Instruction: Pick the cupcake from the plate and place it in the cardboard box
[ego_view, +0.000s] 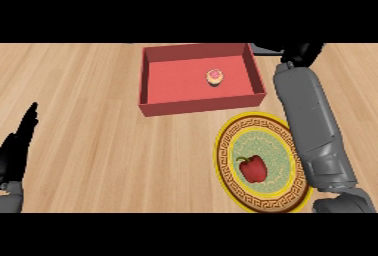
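The cupcake (215, 76) sits inside the red cardboard box (199, 106), at nine o'clock from the right robot hand (301, 52), whose fingers are hidden; the open left robot hand (16, 150) rests well apart.

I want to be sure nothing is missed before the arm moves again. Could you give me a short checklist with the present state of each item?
1. Cupcake is inside the red box: ok.
2. Cupcake is off the plate: ok; only a red pepper lies there.
3. Right hand is free of the cupcake: ok; it is beyond the box's far right corner.
4. Right hand's fingers open: cannot tell, mostly cut off.
5. Left hand resting open at the left edge: ok.
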